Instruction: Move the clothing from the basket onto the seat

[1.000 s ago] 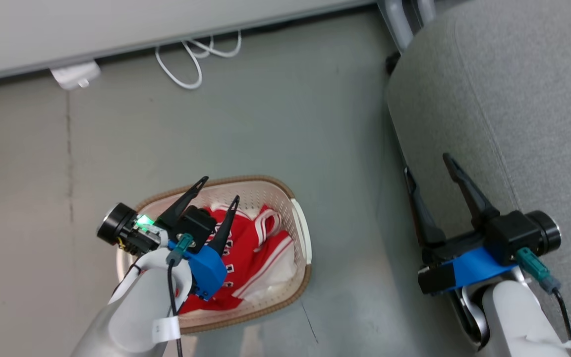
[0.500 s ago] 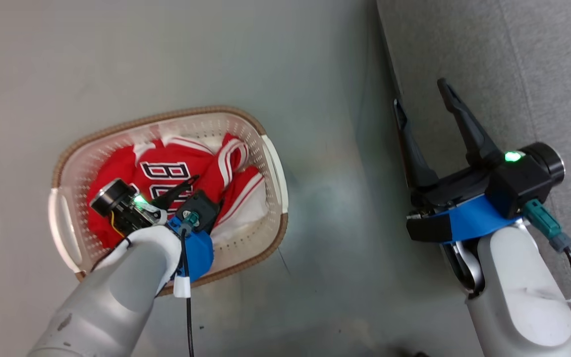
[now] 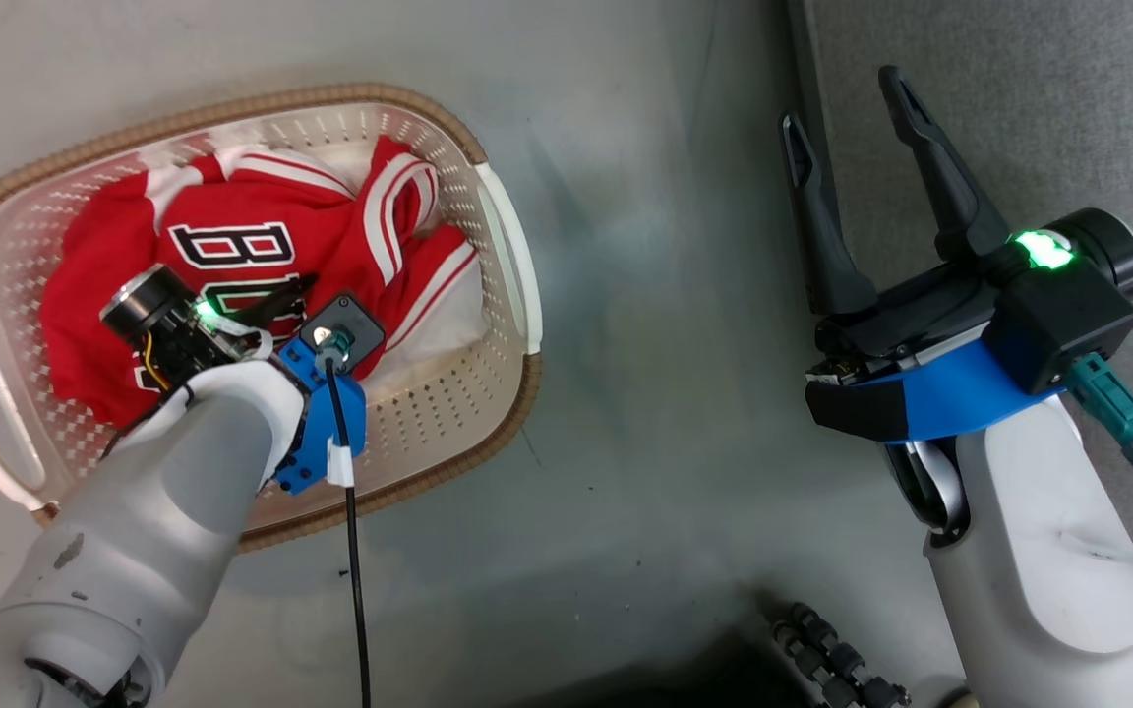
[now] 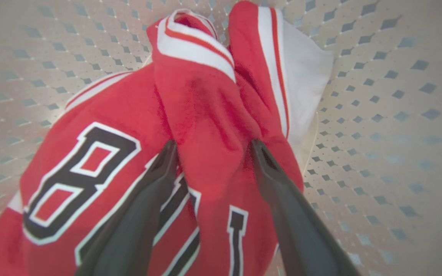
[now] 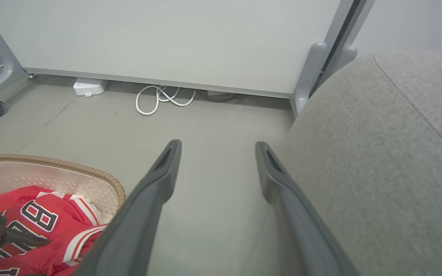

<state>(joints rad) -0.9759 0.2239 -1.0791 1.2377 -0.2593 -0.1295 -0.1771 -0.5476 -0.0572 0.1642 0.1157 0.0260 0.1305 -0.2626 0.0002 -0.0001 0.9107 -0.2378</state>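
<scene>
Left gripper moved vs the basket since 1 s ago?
Yes: the left gripper went from the basket rim down inside, jaws open astride a red jersey fold.

One basket (image 3: 509,246), left; one seat (image 3: 1019,128), right; one heap of red clothing (image 3: 232,202), pieces uncountable; two grippers, the left gripper (image 4: 213,145) and right gripper (image 3: 844,100).
</scene>
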